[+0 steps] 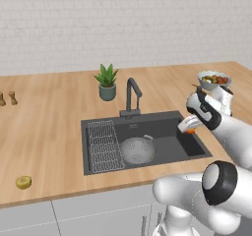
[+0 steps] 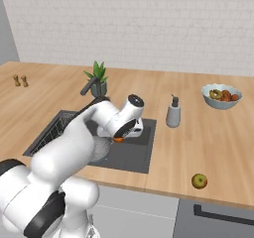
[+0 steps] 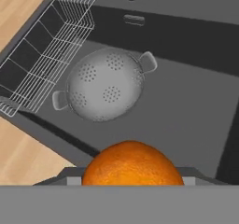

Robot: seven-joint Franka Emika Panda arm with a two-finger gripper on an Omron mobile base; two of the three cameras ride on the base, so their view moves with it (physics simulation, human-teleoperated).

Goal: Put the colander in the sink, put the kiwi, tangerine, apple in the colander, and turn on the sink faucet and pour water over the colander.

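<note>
The gripper [image 1: 190,127] hangs above the right-hand part of the sink [image 1: 197,146], its jaws partly closed on the tangerine [image 3: 133,164], which fills the space between them. In the hand view the orange fruit sits at the bottom edge, with the basin spread out beyond it. In the left base view only a sliver of orange shows at the hand.

The colander [image 3: 105,85] stands upright on the sink floor, just beside the wire rack [image 3: 44,55], with nothing visible inside it. It lies well to the left of the gripper, not beneath it.

The faucet [image 1: 132,96] rises behind the sink, its spout over the basin rim. The kiwi [image 1: 23,182] rests on the counter near the front edge, far left of the sink. The apple [image 2: 199,181] lies on the counter to the right of the sink. A soap bottle [image 2: 173,113], a fruit bowl [image 2: 222,95] and a potted plant [image 1: 107,81] stand further back.

Risks, as judged from this position: released here, the tangerine would likely strike the bare sink floor and roll, missing the colander. A release over the colander's rim or loop handle could deflect the fruit or tip the bowl. A round fruit held by two narrow fingers may also slip during the sideways carry. Travel towards the colander brings the hand nearer the faucet spout, so contact is possible.
</note>
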